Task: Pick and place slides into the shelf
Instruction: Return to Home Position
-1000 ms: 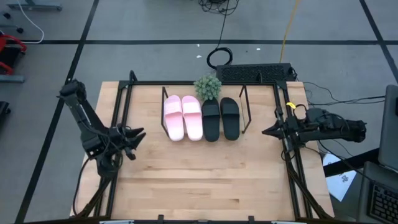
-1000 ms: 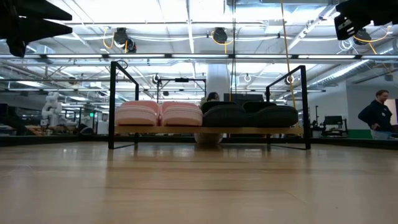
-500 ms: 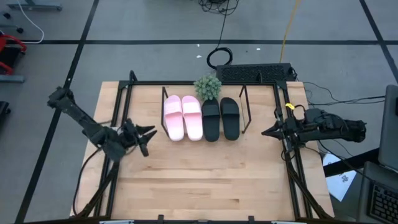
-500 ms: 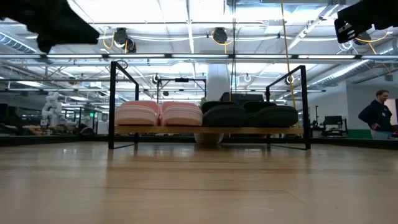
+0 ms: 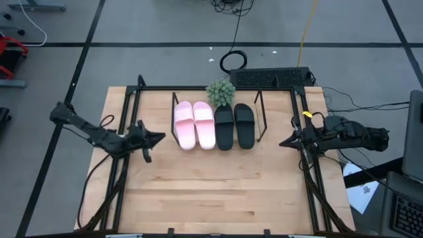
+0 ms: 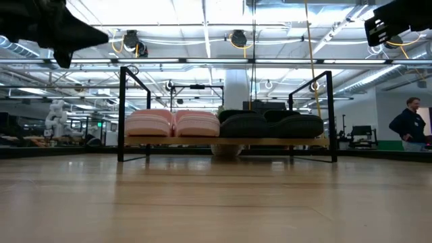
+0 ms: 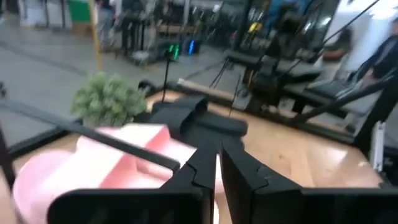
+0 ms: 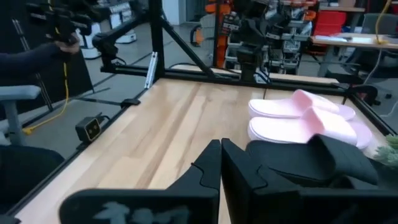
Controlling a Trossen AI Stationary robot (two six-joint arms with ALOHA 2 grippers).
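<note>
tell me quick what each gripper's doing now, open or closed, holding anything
Left gripper: fingers closed, holding nothing, up in the air left of the shelf.
Right gripper: fingers closed, holding nothing, at the table's right edge.

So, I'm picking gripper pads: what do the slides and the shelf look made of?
The pink slides and black slides look like moulded foam or soft rubber, matte: thick, rounded, seamless, no gloss. The shelf looks like a pale wooden board on thin black metal frames, probably painted: straight slim bars.
</note>
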